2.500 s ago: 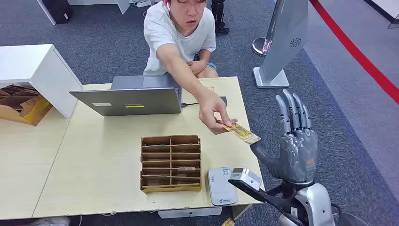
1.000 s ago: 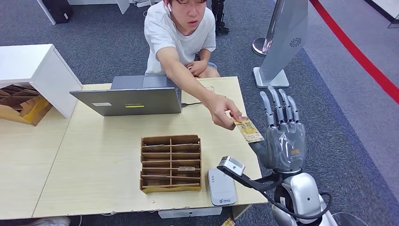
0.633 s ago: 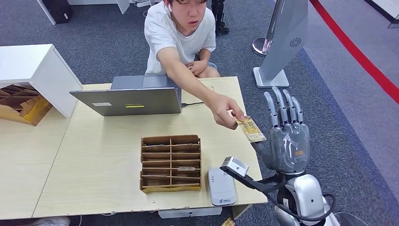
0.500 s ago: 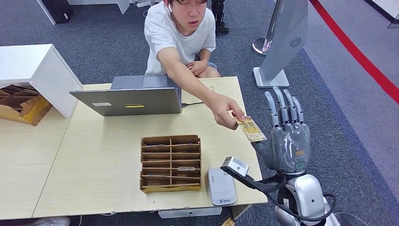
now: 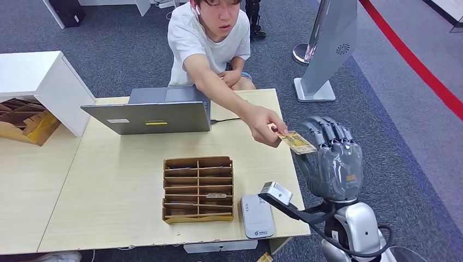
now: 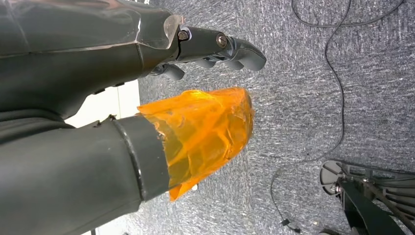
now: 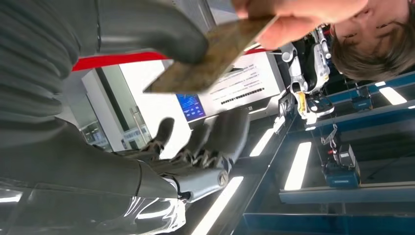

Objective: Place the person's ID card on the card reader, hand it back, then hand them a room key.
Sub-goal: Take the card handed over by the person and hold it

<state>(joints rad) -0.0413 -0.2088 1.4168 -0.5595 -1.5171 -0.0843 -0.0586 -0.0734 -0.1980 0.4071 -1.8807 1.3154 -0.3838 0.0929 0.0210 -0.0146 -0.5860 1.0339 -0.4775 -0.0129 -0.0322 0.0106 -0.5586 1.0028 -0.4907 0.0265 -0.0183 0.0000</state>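
Observation:
A person across the table holds out the ID card (image 5: pixel 297 142), a yellowish-brown card, past the table's right edge. My right hand (image 5: pixel 331 162) is raised just beyond it, with its fingers (image 5: pixel 326 129) curled over toward the card. In the right wrist view the card (image 7: pixel 214 55) lies against my thumb (image 7: pixel 156 29), my fingers (image 7: pixel 215 139) stand apart from it, and the person's hand (image 7: pixel 293 14) still pinches its far end. The white card reader (image 5: pixel 256 216) lies at the table's front edge. My left hand (image 6: pixel 147 98) hangs over the carpet and holds nothing.
A cardboard slot box (image 5: pixel 198 189) with a card (image 5: pixel 217 195) in one slot sits left of the reader. An open laptop (image 5: pixel 150 112) stands at the back of the table (image 5: pixel 109 185). A white cabinet (image 5: pixel 38 82) is at the far left, and a sign stand (image 5: pixel 327 49) at the right rear.
My right hand's fingers, straight up before, have curled down toward the card. The person has moved the card a little right, up against my hand.

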